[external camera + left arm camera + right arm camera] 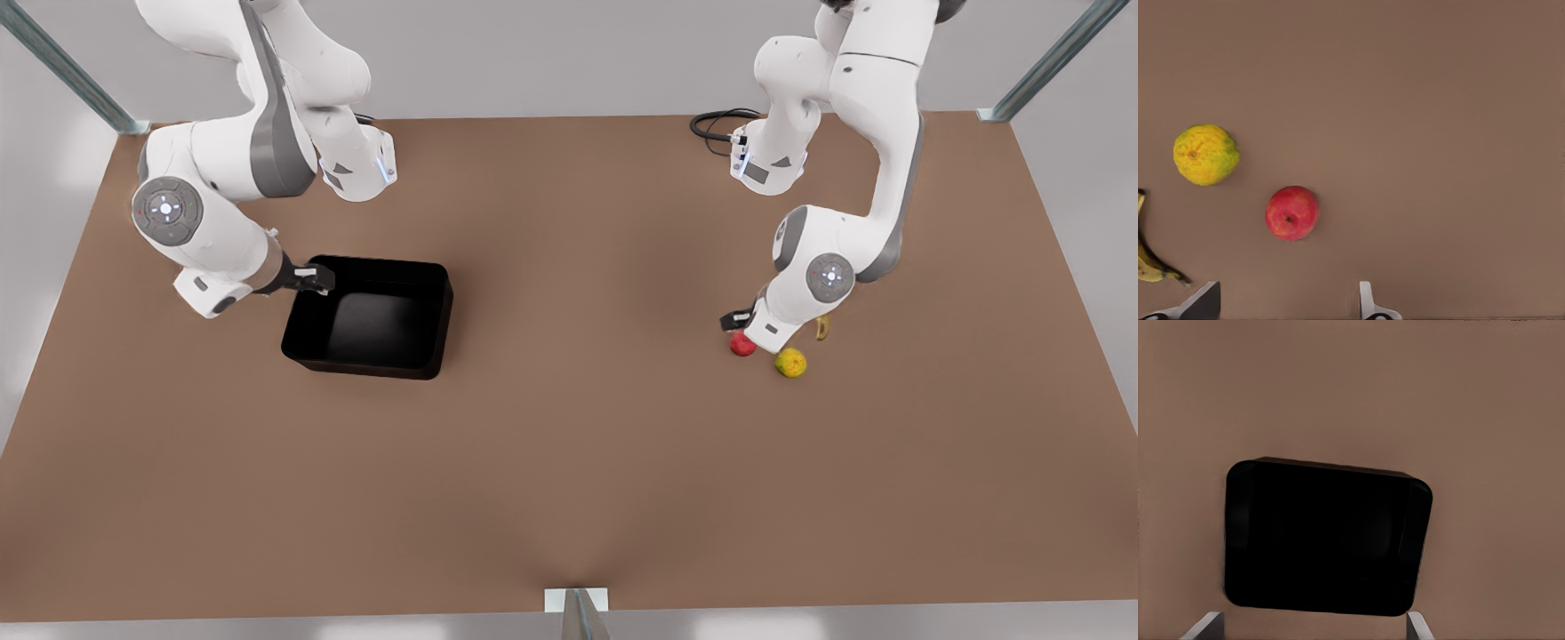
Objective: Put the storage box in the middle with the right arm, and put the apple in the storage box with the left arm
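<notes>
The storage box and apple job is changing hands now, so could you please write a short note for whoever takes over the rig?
Right gripper: open, still up above the storage box, on the side toward the front view's left, nothing gripped.
Left gripper: open, just above the apple, holding nothing.
The box sits on the table toward the front view's left, empty. The apple lies toward the front view's right, next to a yellow-green fruit and a banana.
Done: both arms have set out for the box and the apple.
Left: grip the box and move it to the middle, then pick the apple and drop it in.
</notes>
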Motion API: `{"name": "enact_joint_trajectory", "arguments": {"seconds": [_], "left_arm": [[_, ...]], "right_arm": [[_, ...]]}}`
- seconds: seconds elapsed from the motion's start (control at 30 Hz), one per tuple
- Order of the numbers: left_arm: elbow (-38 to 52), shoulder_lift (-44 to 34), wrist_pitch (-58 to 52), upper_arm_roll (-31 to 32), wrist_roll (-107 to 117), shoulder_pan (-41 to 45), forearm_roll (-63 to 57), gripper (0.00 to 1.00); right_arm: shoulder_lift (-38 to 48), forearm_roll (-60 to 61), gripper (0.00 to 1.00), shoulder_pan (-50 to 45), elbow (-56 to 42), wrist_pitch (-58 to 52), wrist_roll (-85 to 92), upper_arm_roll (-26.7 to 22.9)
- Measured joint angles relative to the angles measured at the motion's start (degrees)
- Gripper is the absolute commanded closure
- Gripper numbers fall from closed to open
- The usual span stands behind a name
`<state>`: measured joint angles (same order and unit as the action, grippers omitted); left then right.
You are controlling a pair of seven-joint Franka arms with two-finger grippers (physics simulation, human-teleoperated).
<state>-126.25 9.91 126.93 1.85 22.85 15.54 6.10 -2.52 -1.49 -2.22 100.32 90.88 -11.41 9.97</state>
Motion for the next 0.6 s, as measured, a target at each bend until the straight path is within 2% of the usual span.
{"name": "enact_joint_trajectory", "arguments": {"seconds": [0.07, 0.13, 0.23, 0.33, 0.43, 0.6], "left_arm": [[-0.5, 2.8, 1.5, 0.6, -0.1, -0.9, 1.1, 0.00], [-0.5, 4.1, 2.2, 0.5, -0.4, -2.2, 1.7, 0.00], [-3.7, 3.3, 6.8, 0.3, -1.0, -2.2, 1.9, 0.00], [-3.4, 5.4, 7.1, 0.3, -1.1, -4.2, 2.0, 0.00], [-2.4, 8.0, 8.0, 0.3, -1.1, -4.7, 2.0, 0.00], [-2.2, 9.8, 9.8, 0.3, -1.0, -4.6, 2.2, 0.00]], "right_arm": [[1.7, 0.0, 0.00, -0.1, 9.0, 10.0, -0.1, 0.0], [2.7, -0.2, 0.00, 1.4, 14.9, 15.3, 0.8, 0.3], [3.5, -0.4, 0.00, 3.4, 17.7, 15.7, 1.0, 0.1], [-0.7, -0.7, 0.00, 6.7, 18.7, 19.5, 1.0, -0.1], [-5.2, -0.8, 0.00, 17.2, 19.9, 24.5, 1.0, -0.1], [-6.5, -0.8, 0.00, 16.4, 23.0, 26.6, -0.1, 0.0]]}}
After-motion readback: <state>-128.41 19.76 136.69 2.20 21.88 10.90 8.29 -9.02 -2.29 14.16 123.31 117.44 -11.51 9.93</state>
